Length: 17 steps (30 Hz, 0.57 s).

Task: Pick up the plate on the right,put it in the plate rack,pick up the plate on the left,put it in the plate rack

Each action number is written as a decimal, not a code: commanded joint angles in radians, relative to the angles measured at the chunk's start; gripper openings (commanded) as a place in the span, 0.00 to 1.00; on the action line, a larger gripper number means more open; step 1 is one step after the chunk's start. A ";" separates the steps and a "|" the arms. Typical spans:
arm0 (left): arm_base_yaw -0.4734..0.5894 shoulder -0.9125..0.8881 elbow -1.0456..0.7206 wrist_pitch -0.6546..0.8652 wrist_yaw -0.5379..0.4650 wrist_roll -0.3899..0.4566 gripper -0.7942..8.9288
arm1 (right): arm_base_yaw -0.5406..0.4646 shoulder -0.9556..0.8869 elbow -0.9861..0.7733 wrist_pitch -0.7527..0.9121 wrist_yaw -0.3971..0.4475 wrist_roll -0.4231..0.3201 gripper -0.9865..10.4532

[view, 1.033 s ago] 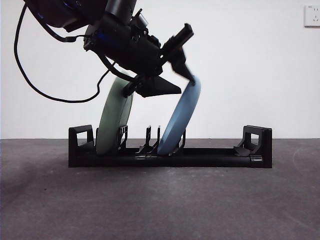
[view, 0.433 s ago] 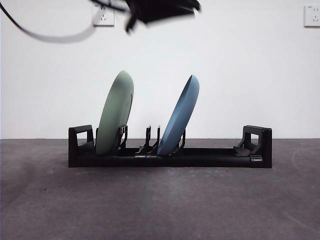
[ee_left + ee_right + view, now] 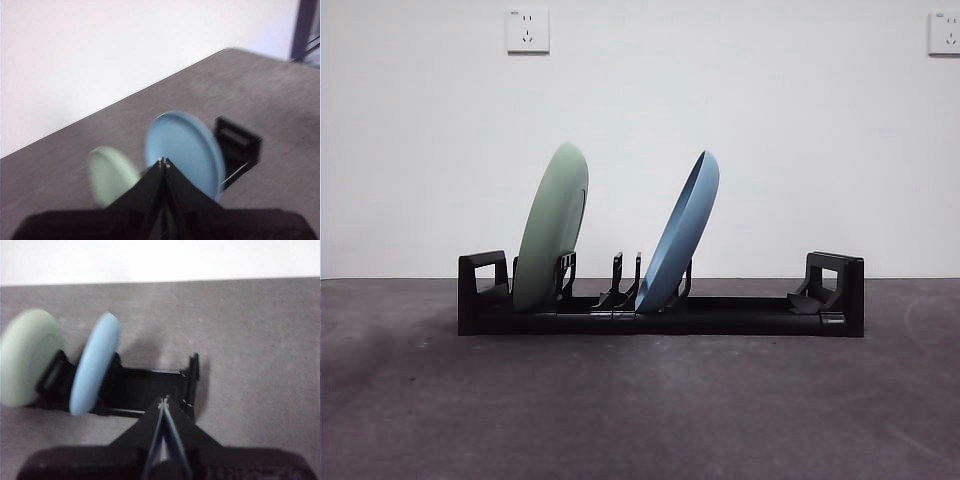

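Left end effector (image 3: 164,162) now withdrawn, closed, green plate (image 3: 551,228), blue plate (image 3: 680,232) racked

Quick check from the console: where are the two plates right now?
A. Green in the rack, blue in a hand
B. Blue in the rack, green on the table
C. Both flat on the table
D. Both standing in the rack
D: the front view shows the green plate and the blue plate both leaning upright between prongs of the rack, with no hand on either.
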 commanded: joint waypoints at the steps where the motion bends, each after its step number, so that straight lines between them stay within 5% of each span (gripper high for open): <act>1: 0.082 -0.064 -0.066 -0.021 -0.004 0.032 0.07 | 0.006 -0.036 -0.090 0.055 0.023 -0.011 0.08; 11: 0.288 -0.484 -0.491 0.005 -0.008 -0.073 0.07 | 0.022 -0.268 -0.419 0.162 0.101 0.060 0.08; 14: 0.299 -0.570 -0.505 -0.035 -0.009 -0.088 0.08 | 0.022 -0.273 -0.422 0.151 0.101 0.153 0.09; 17: 0.298 -0.568 -0.505 -0.041 -0.006 -0.098 0.08 | 0.022 -0.272 -0.422 0.151 0.099 0.155 0.09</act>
